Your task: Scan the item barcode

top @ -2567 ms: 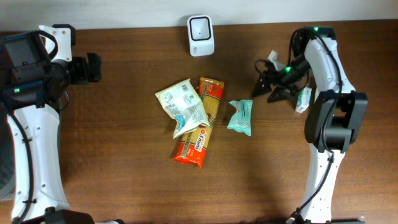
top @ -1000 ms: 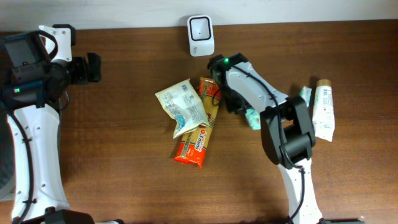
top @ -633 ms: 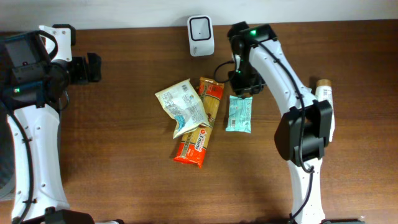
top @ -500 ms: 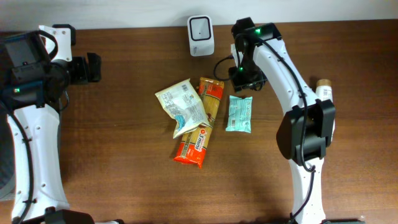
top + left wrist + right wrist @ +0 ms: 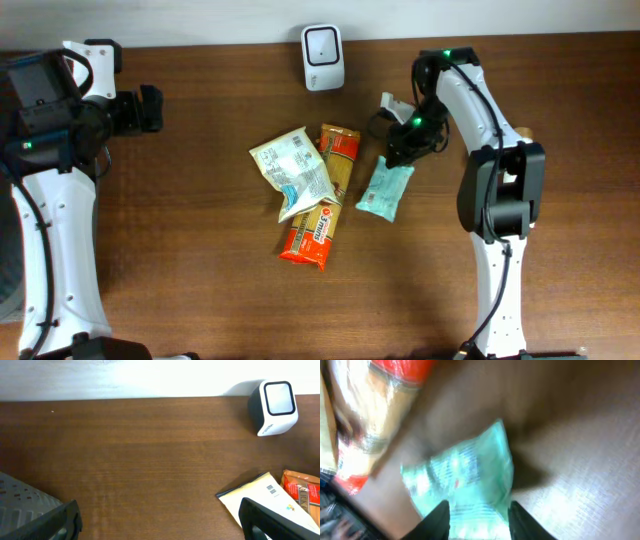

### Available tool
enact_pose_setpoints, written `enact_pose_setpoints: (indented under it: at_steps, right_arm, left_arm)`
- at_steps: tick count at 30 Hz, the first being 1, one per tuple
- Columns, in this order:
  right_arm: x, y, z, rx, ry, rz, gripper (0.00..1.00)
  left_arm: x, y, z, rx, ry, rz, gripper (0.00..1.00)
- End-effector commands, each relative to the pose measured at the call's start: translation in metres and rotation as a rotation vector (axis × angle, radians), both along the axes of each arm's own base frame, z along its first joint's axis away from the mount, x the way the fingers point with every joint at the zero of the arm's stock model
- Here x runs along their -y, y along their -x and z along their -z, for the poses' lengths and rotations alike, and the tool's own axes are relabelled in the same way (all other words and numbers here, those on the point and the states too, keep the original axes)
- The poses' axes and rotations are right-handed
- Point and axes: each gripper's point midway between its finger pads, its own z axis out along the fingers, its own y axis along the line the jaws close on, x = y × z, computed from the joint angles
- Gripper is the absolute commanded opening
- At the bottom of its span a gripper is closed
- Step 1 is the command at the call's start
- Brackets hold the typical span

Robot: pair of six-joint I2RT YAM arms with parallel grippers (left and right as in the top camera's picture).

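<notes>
Brown bench (image 5: 200, 290): one scanner (image 5: 323, 57), one cream packet (image 5: 288, 170), one orange packet (image 5: 322, 215), one teal packet (image 5: 385, 193) under the closing right end effector (image 5: 401, 154); left end effector (image 5: 160, 520) spread wide.

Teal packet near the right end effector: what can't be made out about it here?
Barcode on the teal packet: right wrist view is motion-blurred; overhead, print is too small.
Grip: the right end effector covers the packet's top edge overhead, wrist view blurred, so held or not is unclear.
</notes>
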Motion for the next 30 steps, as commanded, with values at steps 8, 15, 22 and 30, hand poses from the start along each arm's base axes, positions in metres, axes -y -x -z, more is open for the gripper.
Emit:
enact_pose_setpoints:
  at_steps: [8, 15, 22, 30]
  right_arm:
    - [0.061, -0.012, -0.012, 0.002, -0.13, 0.177, 0.64]
    - [0.031, -0.021, 0.012, 0.023, -0.14, 0.11, 0.74]
    - [0.011, -0.012, 0.045, -0.043, -0.149, 0.074, 0.7]
    - [-0.001, 0.028, 0.068, -0.164, -0.169, 0.0, 0.56]
  left_arm:
    - [0.001, 0.002, -0.007, 0.016, 0.01, -0.001, 0.99]
    - [0.001, 0.002, -0.007, 0.016, 0.01, -0.001, 0.99]
    - [0.001, 0.002, -0.007, 0.016, 0.01, -0.001, 0.99]
    - [0.001, 0.002, -0.007, 0.016, 0.011, 0.0, 0.99]
